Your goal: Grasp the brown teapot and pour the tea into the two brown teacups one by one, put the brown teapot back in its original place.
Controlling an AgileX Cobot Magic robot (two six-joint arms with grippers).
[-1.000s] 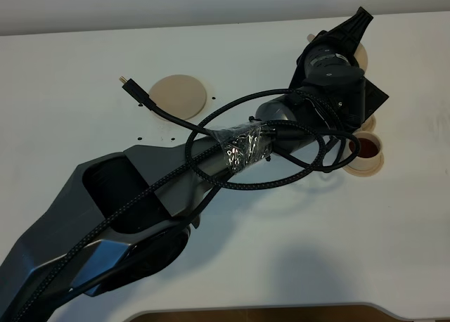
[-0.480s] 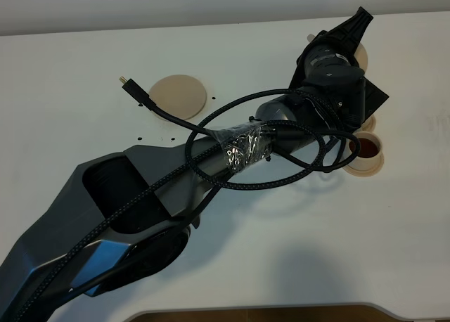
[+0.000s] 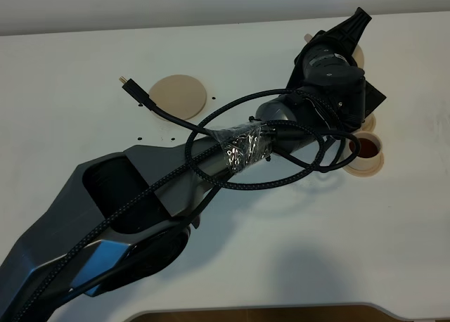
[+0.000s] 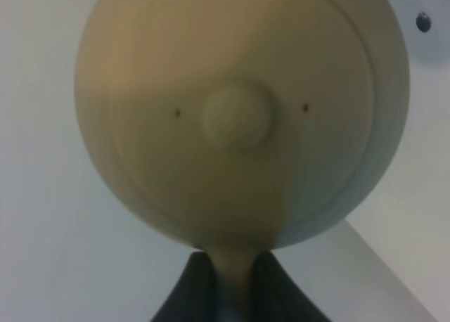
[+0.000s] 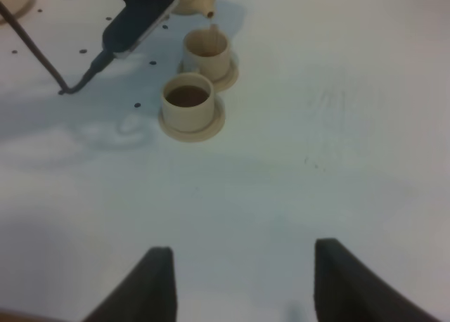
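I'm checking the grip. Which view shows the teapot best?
Left wrist: the teapot fills the frame, lid toward the camera, handle in the left hand. Right wrist catches only a bit at the frame edge; exterior high, beige slivers behind the arm.

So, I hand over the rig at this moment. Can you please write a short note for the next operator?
Left gripper: shut on the handle of the brown teapot, held with its spout about over the farther teacup.
Right gripper: open and empty, over the white table.
Done: the nearer teacup, on its small saucer, holds tea.
Unclear: the fill level of the farther teacup does not show.
Left: finish that cup, then set the teapot back on the large saucer, which is bare.
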